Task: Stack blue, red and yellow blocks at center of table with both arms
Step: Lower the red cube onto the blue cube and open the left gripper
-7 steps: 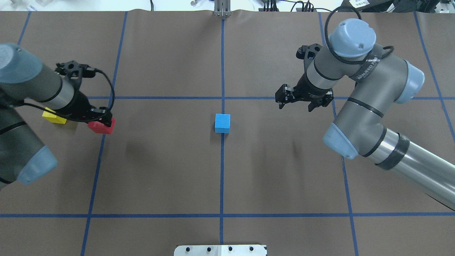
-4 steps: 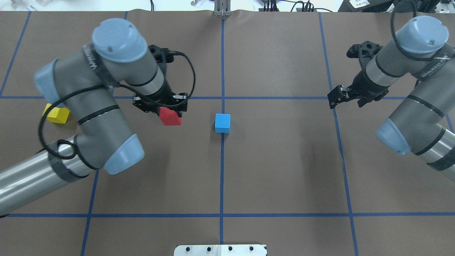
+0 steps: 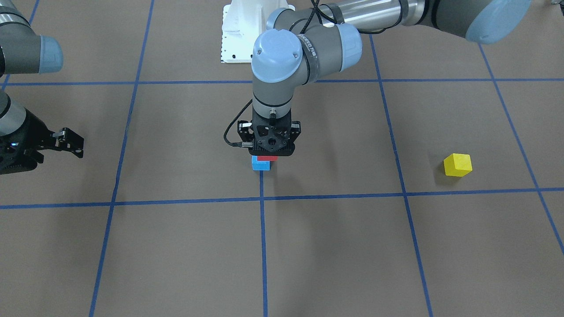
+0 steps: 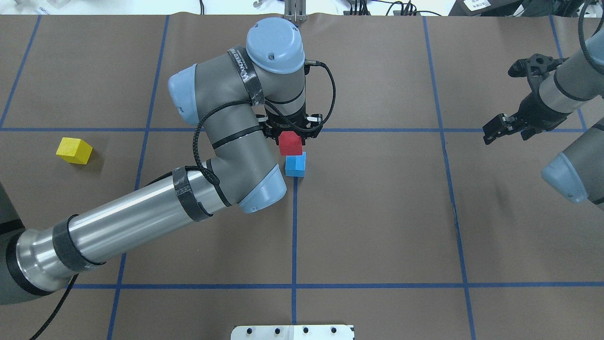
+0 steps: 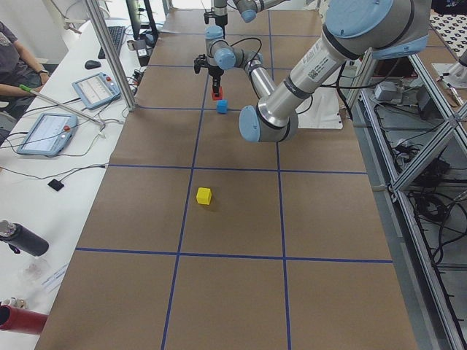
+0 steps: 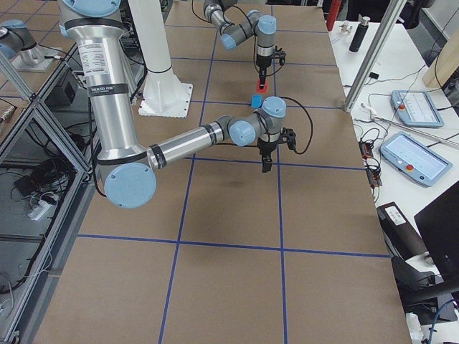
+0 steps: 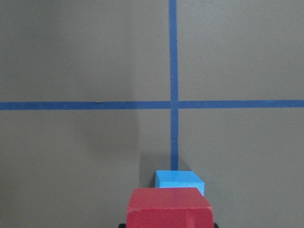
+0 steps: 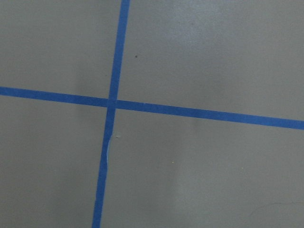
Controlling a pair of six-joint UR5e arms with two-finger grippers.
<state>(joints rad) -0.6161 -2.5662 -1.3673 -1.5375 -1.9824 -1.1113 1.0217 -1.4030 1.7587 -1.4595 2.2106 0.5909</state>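
Note:
My left gripper (image 4: pixel 289 140) is shut on the red block (image 4: pixel 289 143) and holds it in the air just above the blue block (image 4: pixel 295 165), which sits at the table's centre on the middle blue tape line. In the left wrist view the red block (image 7: pixel 169 207) is in front of the blue block (image 7: pixel 179 179) and partly covers it. The front view shows the red block (image 3: pixel 267 158) right over the blue block (image 3: pixel 260 164). The yellow block (image 4: pixel 74 150) lies alone at the far left. My right gripper (image 4: pixel 507 127) is open and empty at the far right.
The table is covered in brown paper with a grid of blue tape lines (image 8: pixel 112 102). The white robot base plate (image 4: pixel 292 332) is at the near edge. A metal bracket (image 4: pixel 295 12) stands at the far edge. A desk with tablets (image 5: pixel 47 131) stands along the far side of the table.
My left arm has carried the red block from the left side, near the yellow block, to just over the blue block. My right arm has drawn back to the right, still open.

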